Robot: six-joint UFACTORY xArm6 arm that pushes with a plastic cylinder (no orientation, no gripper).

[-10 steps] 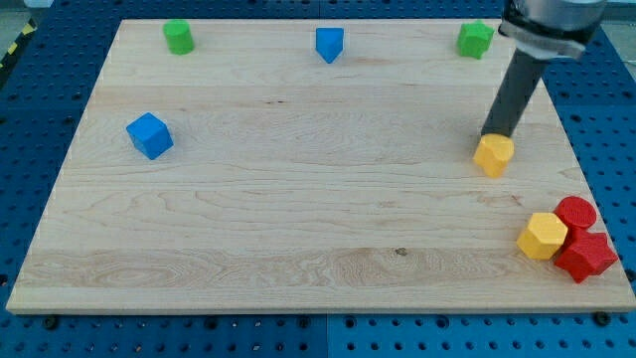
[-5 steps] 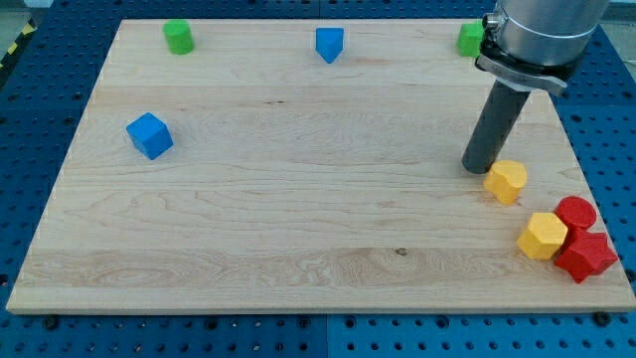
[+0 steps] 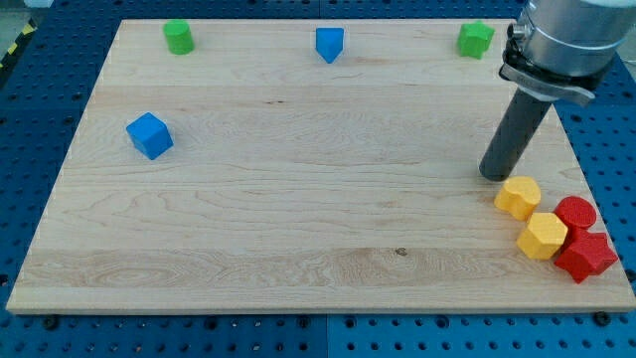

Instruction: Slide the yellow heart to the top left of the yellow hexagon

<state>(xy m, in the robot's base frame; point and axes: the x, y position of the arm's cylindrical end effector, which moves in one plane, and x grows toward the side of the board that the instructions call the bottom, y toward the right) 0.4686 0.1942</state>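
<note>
Beside heart: your tip sits at its 11 o'clock, just apart.
Heart: yellow heart touches yellow hexagon at 11 o'clock.
Claw: none, only a rod.
Advice: nudge lightly; avoid shoving hexagon.

One raised camera looks down across the whole wooden board.

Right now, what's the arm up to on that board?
My tip sits just to the upper left of the yellow heart, close against it or nearly so. The heart lies at the top left of the yellow hexagon, close to it, so the task's layout looks about reached. Two red blocks crowd the hexagon's right side. The two blue blocks and two green blocks sit far off, near the view's left and top.
</note>
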